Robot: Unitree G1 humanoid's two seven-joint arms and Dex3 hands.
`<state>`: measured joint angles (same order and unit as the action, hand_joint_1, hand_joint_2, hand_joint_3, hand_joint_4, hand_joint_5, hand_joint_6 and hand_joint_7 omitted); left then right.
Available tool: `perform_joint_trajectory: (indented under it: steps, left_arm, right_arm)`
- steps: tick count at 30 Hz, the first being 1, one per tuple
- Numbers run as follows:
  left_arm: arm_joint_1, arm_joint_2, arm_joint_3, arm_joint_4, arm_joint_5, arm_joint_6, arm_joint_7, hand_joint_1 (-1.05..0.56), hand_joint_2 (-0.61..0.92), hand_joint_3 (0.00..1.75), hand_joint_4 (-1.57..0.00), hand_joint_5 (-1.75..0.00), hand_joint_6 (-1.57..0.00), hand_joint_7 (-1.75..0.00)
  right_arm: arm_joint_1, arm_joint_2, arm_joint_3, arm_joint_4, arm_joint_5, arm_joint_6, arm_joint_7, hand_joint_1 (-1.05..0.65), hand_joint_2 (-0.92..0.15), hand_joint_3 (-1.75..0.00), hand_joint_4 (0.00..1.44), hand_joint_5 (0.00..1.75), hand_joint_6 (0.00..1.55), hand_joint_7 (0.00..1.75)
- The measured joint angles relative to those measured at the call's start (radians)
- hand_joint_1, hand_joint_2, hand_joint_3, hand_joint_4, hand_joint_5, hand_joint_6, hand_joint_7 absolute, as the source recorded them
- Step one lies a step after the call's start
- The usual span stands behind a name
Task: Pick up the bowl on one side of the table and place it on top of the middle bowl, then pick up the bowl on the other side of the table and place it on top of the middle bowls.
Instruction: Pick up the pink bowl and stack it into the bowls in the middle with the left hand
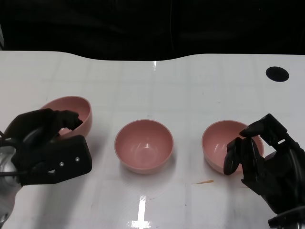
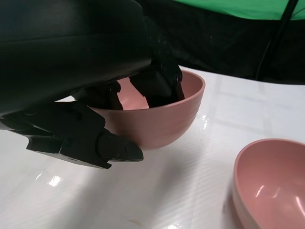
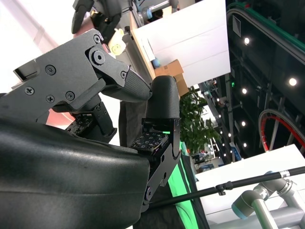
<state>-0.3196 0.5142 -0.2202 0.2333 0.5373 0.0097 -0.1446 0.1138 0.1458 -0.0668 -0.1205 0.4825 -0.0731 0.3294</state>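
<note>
Left bowl [image 1: 71, 107] tilted, gripped at its rim by left hand [image 1: 45, 143] fingers [image 2: 157, 83], right hand [image 1: 267, 157] fingers curled beside right bowl [image 1: 220, 140]

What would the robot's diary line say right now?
left hand: grips tilted left bowl | middle bowl: empty | right hand: beside right bowl

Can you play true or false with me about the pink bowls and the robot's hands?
1. There are three pink bowls on the table. True.
2. The left hand has fingers inside the left bowl. True: the left wrist view shows fingers over the rim and inside it.
3. The middle bowl already has another bowl stacked in it. False: it holds nothing.
4. The left bowl sits flat like the others. False: it is tilted.
5. The right hand is far from the right bowl. False: it is right beside the bowl, over its rim.
</note>
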Motion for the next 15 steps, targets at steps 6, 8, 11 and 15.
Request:
perform_joint_trajectory:
  steps: [6, 8, 11, 15]
  left_arm:
    - [0.002, 0.032, 0.026, -0.129, -0.007, 0.037, -0.095, 0.04, 0.92, 0.4, -0.56, -1.75, -0.41, -1.73]
    - [0.001, 0.049, 0.035, -0.168, -0.022, 0.035, -0.131, 0.05, 0.92, 0.4, -0.57, -1.75, -0.41, -1.74]
    - [0.001, 0.064, 0.042, -0.205, -0.043, 0.023, -0.166, 0.03, 0.9, 0.4, -0.61, -1.75, -0.45, -1.75]
    - [0.0, 0.07, 0.046, -0.274, -0.059, 0.016, -0.216, -0.01, 0.88, 0.41, -0.62, -1.75, -0.47, -1.75]
  right_arm:
    - [0.003, 0.0, -0.002, -0.001, 0.001, 0.0, 0.004, -0.1, -0.59, -1.1, 0.86, 1.75, 0.78, 1.42]
    - [0.003, 0.0, -0.002, -0.001, 0.001, 0.0, 0.005, -0.1, -0.59, -1.1, 0.86, 1.75, 0.77, 1.42]
    - [0.003, 0.0, -0.004, -0.001, 0.002, 0.0, 0.006, -0.1, -0.59, -1.1, 0.86, 1.75, 0.77, 1.42]
    - [0.003, 0.0, -0.007, -0.001, 0.003, 0.0, 0.008, -0.1, -0.59, -1.09, 0.86, 1.75, 0.77, 1.42]
